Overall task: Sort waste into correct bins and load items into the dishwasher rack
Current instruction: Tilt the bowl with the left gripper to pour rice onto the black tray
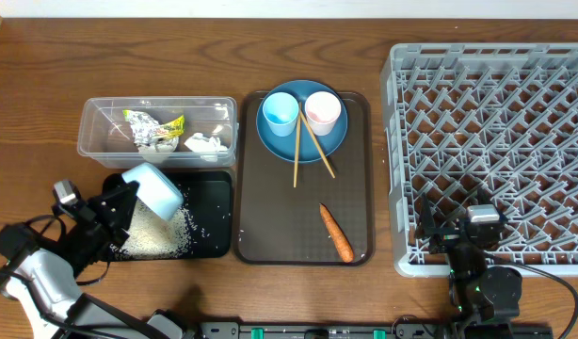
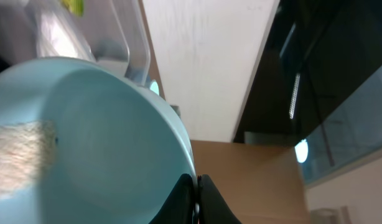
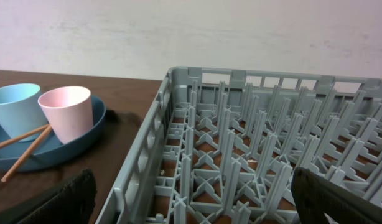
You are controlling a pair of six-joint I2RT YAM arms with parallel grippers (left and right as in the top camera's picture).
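My left gripper (image 1: 129, 194) is shut on the rim of the pale blue bowl (image 1: 155, 188), holding it tipped over the black tray (image 1: 216, 188). White rice (image 1: 162, 231) lies heaped on that tray, and some still clings inside the bowl (image 2: 85, 137) in the left wrist view, where the jaws (image 2: 196, 199) pinch the rim. The clear tub (image 1: 91, 132) holds the yellow-green wrapper (image 1: 152, 127) and white tissue (image 1: 204, 143). The carrot (image 1: 336, 233) lies on the brown serving tray (image 1: 270, 226). My right gripper (image 1: 458, 231) is open and empty at the grey rack's (image 1: 496, 141) front-left corner.
The blue plate (image 1: 270, 141) on the serving tray carries the light-blue cup (image 1: 280, 111), the pink cup (image 1: 323, 111) and the chopsticks (image 1: 297, 155). The right wrist view shows the pink cup (image 3: 65, 112), the plate (image 3: 60, 146) and the rack's pegs (image 3: 241, 124).
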